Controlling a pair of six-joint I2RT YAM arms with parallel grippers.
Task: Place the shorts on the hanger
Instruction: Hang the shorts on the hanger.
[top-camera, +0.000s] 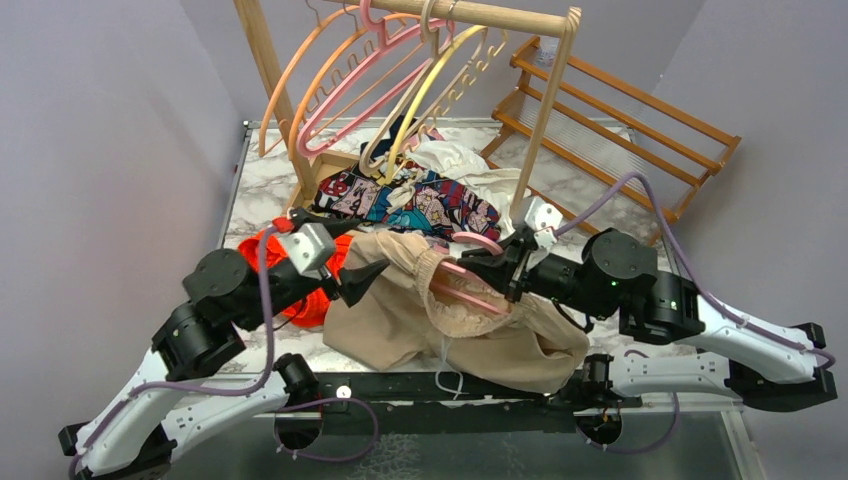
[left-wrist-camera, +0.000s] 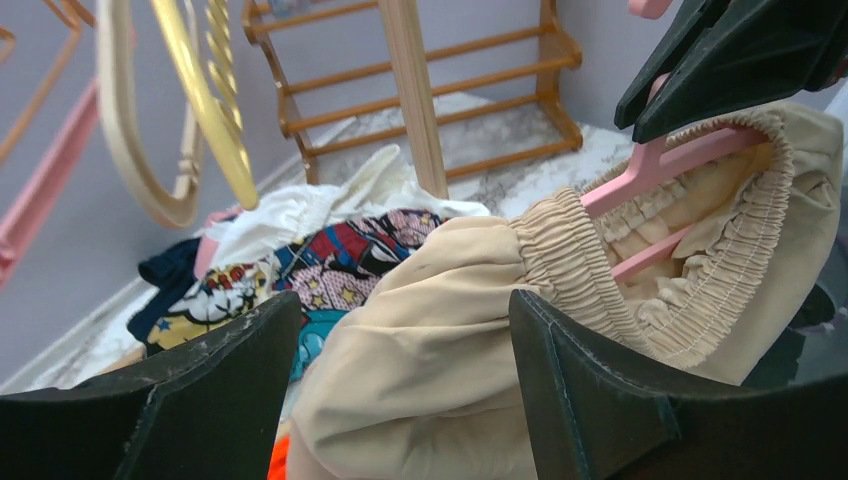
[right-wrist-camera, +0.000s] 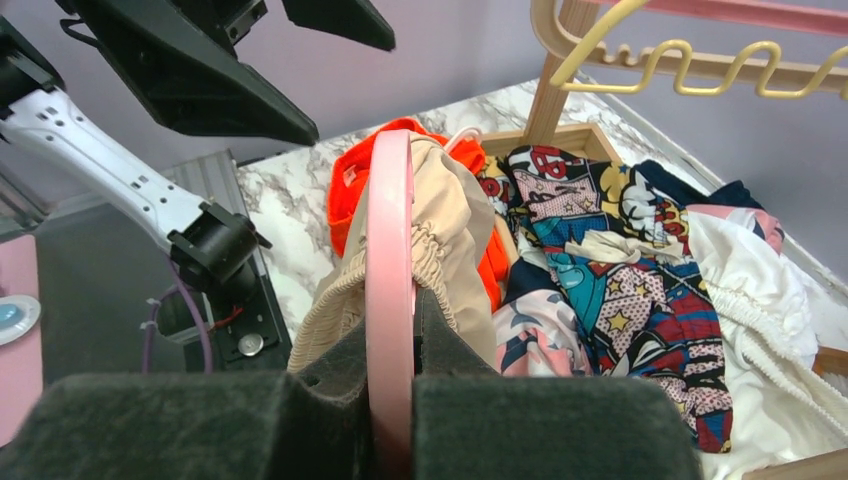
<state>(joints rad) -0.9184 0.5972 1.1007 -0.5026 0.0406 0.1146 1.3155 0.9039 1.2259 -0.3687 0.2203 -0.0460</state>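
Shorts (top-camera: 400, 320): piled at lower centre of the top view; the gathered waistband is lifted around the hanger.
Hanger (right-wrist-camera: 388, 230): pink, centre frame, threaded inside the waistband opening.
Right gripper (right-wrist-camera: 390, 385): pressed together on the hanger.
Left gripper (left-wrist-camera: 402, 298): spread wide, nothing pinched, just left of the waistband.
Step in hand: judged as seating the waistband on the hanger's arms.
Doing it well: the elastic edge should be pinched alone and stretched outward while the hanger is kept level.
Around: orange garment (top-camera: 320, 300) at left, comic-print cloth (top-camera: 420, 205) above.
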